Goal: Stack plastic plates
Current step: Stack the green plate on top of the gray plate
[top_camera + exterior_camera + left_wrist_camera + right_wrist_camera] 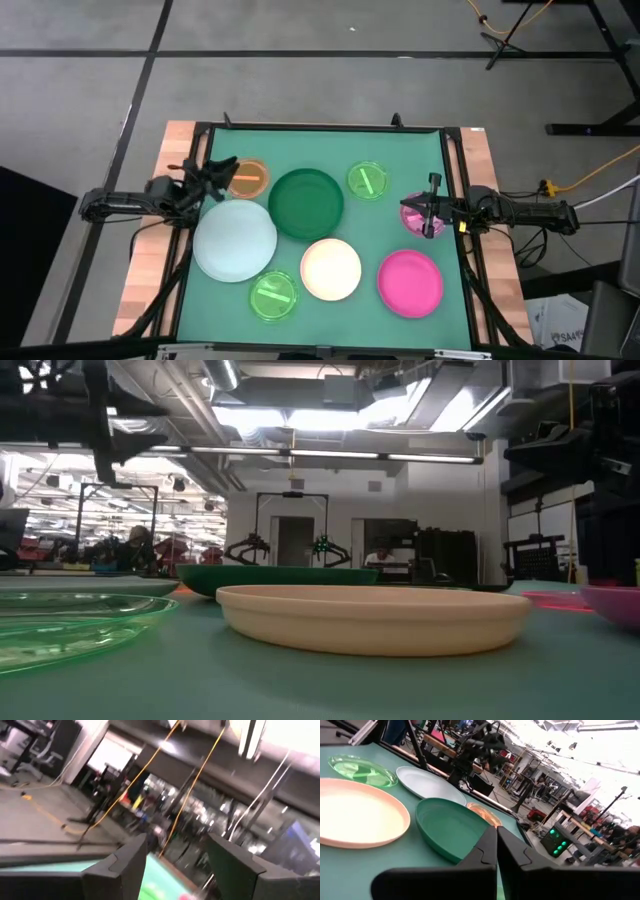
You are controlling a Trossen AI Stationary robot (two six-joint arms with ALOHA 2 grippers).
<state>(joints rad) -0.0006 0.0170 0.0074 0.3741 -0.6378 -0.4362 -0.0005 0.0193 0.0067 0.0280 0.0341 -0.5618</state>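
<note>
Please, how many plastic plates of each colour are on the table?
Dark green large round plastic plate: 1
Pale blue-white large plate: 1
Cream large plate: 1
Magenta large plate: 1
Orange small translucent plate: 1
Pink small plate: 1
Lime-green small plates: 2
Total: 8

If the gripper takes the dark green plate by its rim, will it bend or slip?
The dark green plate looks like thin moulded plastic, so probably light and mostly stiff, flexing slightly. Its smooth sloped rim may slip in a pinch. Being round and shallow, it should slide flat rather than tip if pushed.

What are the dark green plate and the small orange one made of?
Both look like plastic. The dark green plate is opaque with a smooth, slightly glossy surface. The small orange plate is translucent, letting the mat's colour show faintly through, which suggests thin clear-tinted plastic.
</note>
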